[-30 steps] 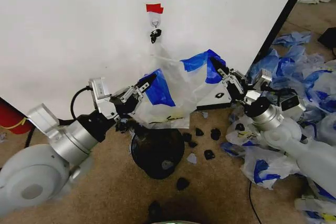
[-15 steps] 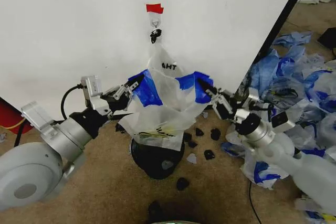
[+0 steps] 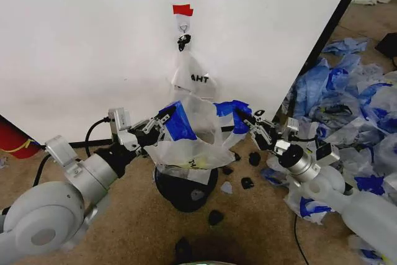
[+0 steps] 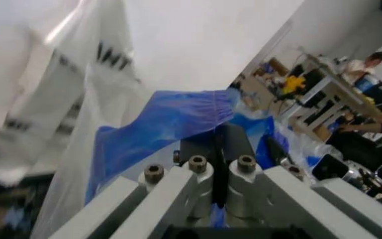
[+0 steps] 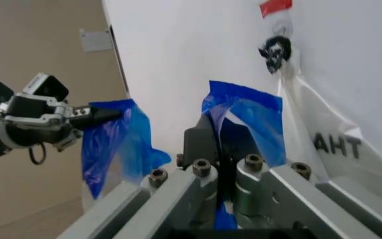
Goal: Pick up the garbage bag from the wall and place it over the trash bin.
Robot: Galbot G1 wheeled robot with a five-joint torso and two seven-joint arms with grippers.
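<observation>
The garbage bag (image 3: 193, 146), thin translucent white plastic with blue patches and a bit of yellow print, is stretched between my two grippers just above the round black trash bin (image 3: 186, 192); its lower part hangs at the bin's top. My left gripper (image 3: 162, 119) is shut on the bag's left blue patch (image 4: 164, 124). On the other blue patch (image 5: 244, 112) my right gripper (image 3: 245, 118) is shut. Behind stands the white wall (image 3: 93, 48), with its hook (image 3: 183, 27) and red tape (image 3: 182, 9).
A narrower white bag (image 3: 193, 77) with black lettering hangs from the hook. A heap of blue and white bags (image 3: 347, 97) lies on the right. Black scraps (image 3: 247, 183) dot the carpet by the bin. A red cylinder (image 3: 12, 138) stands at the far left.
Both grippers have come down with the garbage bag toward the bin, and the right one has moved inward. The narrower bag on the hook is now uncovered.
</observation>
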